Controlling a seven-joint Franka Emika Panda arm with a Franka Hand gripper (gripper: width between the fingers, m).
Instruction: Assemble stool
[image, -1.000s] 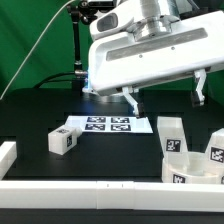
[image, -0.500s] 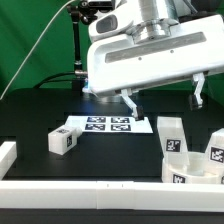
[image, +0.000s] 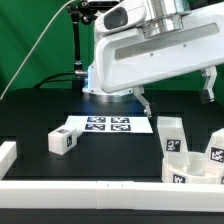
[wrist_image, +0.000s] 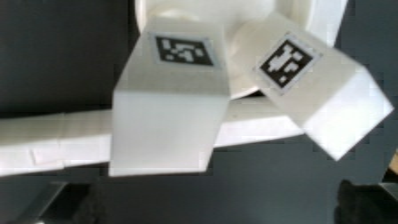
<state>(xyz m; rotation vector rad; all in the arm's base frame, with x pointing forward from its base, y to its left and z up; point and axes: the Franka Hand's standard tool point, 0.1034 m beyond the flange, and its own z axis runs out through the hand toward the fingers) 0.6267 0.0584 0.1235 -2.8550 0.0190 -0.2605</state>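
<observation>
Several short white stool legs with black-and-white tags stand on the black table. One leg (image: 62, 140) is alone at the exterior view's left. Two legs (image: 172, 135) (image: 215, 152) (image: 178, 168) cluster at the right by the front rail. My gripper (image: 176, 95) hangs open and empty above that cluster. In the wrist view two tagged legs (wrist_image: 169, 100) (wrist_image: 311, 90) lie below my gripper (wrist_image: 205, 205), whose dark fingertips (wrist_image: 45, 205) stand wide apart with nothing between them. The round seat disc is under the legs at the right.
The marker board (image: 105, 125) lies flat mid-table. A long white rail (image: 100, 200) runs along the front edge and shows under the legs in the wrist view (wrist_image: 54, 135). Another rail piece (image: 8, 152) sits at the left. A green backdrop stands behind.
The arm has moved toward the exterior view's right, but only slightly, and is still above the right cluster of legs. The gripper stays open and the legs have not moved.
</observation>
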